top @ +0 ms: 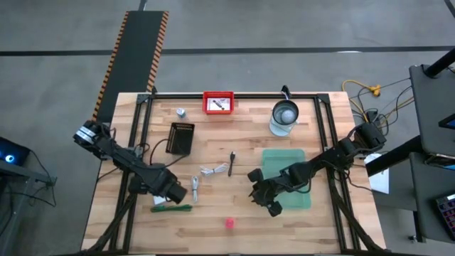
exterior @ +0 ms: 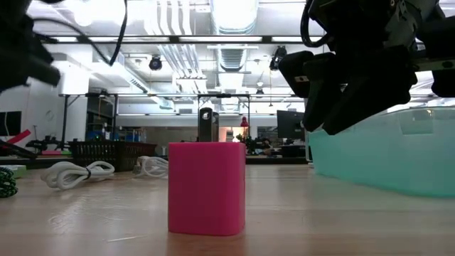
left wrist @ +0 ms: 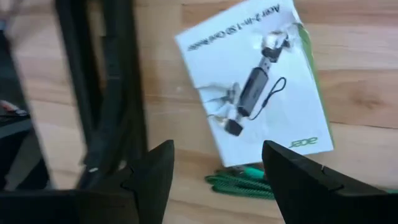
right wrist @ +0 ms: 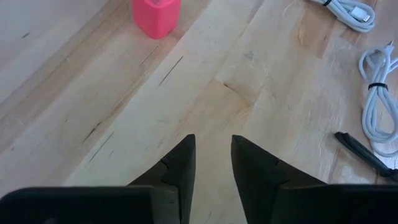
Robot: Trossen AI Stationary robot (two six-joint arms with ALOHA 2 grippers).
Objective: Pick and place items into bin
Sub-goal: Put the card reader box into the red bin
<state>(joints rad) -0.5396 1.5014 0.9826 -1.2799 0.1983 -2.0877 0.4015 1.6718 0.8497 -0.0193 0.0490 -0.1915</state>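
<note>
Right gripper (right wrist: 213, 140), low over bare wood, just beside the corner of the green bin (top: 291, 160). Fingers only a little apart, nothing between them. Empty, so likely on the way to fetch the next thing, not to drop one.

Nearest ahead of it: the pink block (right wrist: 156, 15), standing alone near the table's front edge. Probably the next pick, being close and easy to reach. A wider gap needed first, by the look of it, to fit around the block.

A bit farther off: the white cable (right wrist: 379, 93) in loose loops, and the thin black stick (right wrist: 364, 152) lying just beside it. Both flat on the wood, so harder to pinch than the block.

Left gripper (left wrist: 217, 146), on the other side of the table, fingers about half open, holding nothing. Right under it: a white card (left wrist: 255, 81) with a small gadget printed on it, flat on the table. Green tie (left wrist: 242, 183) lying beside the card's edge. Half-open fingers perhaps ready for the card, though a flat card may slip.

At the far edge: silver cap (top: 181, 112), red tray (top: 219, 102), black basket (top: 180, 138) and glass jar (top: 285, 117), all well apart from both grippers.

Nothing to be seen in the uncovered part of the bin.
</note>
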